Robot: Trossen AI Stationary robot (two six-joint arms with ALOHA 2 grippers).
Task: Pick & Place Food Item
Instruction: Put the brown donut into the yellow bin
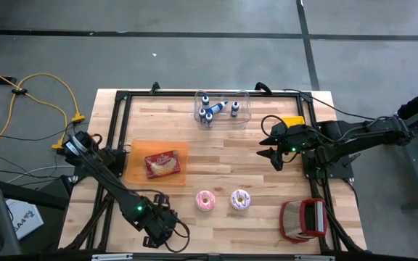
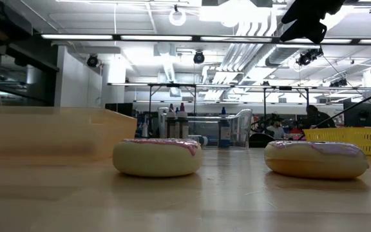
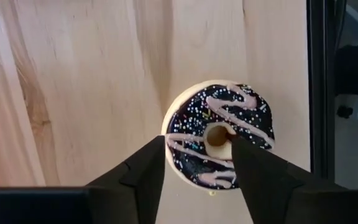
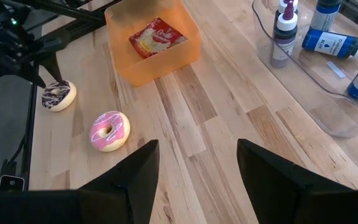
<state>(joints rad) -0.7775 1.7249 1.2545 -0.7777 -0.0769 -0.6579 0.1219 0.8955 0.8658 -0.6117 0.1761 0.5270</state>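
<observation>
Wooden desk [image 1: 223, 156] fills the middle of the overhead view, and a chocolate donut [image 3: 219, 134] lies hidden at its lower left. Directly above it hangs the left gripper [image 3: 197, 163], fingers apart and straddling the donut's near side. Right gripper [image 1: 276, 151], centre-right, waits with fingers apart, much farther off.

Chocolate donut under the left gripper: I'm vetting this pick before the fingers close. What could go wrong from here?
1. The left gripper is open but off-centre: one finger sits over the chocolate donut near its hole, so it may catch only part of it.
2. The donut lies close to the table edge, so a nudge might push it off.
</observation>
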